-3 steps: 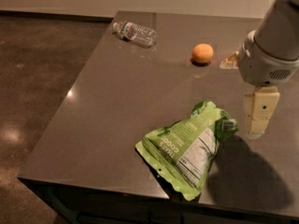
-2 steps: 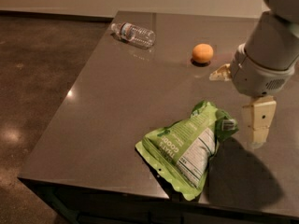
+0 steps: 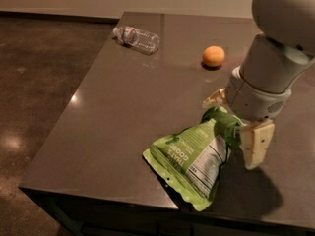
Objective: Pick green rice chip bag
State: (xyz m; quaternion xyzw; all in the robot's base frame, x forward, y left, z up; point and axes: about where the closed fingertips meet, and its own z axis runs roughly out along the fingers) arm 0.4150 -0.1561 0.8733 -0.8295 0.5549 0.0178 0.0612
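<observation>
Grasp step: gripper (image 3: 232, 131) is positioned over green rice chip bag (image 3: 192, 156) top, fingers spread astride it; closing and lifting are needed next.

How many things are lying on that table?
3. A clear bottle at the far left corner, an orange farther right, and a green bag at the near edge. The gripper sits at the bag's top end, possibly hiding something.
</observation>
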